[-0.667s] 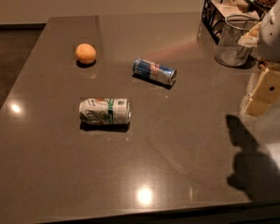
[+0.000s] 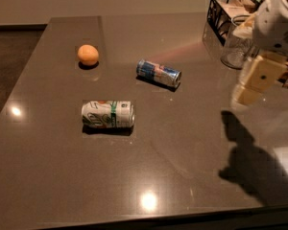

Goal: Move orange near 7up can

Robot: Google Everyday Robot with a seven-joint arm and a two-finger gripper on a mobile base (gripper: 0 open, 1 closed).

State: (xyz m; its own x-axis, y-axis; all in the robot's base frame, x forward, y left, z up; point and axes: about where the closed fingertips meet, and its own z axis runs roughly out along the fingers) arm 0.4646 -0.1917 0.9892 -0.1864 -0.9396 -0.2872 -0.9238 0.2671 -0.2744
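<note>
The orange [image 2: 88, 54] is a small round fruit on the dark table at the far left. The 7up can [image 2: 108, 114], white with a green band, lies on its side in the middle left, a can's length or more in front of the orange. My gripper [image 2: 252, 83] hangs above the table at the right edge of the view, far from both, with nothing seen in it. Its shadow falls on the table below it.
A slim blue-and-silver can [image 2: 158, 74] lies on its side between the orange and my gripper. A clear glass [image 2: 235, 44] and a black wire basket [image 2: 228, 8] stand at the back right. The table's front edge [image 2: 134, 222] is near the bottom.
My gripper has shifted slightly left and up. The orange and both cans have not moved.
</note>
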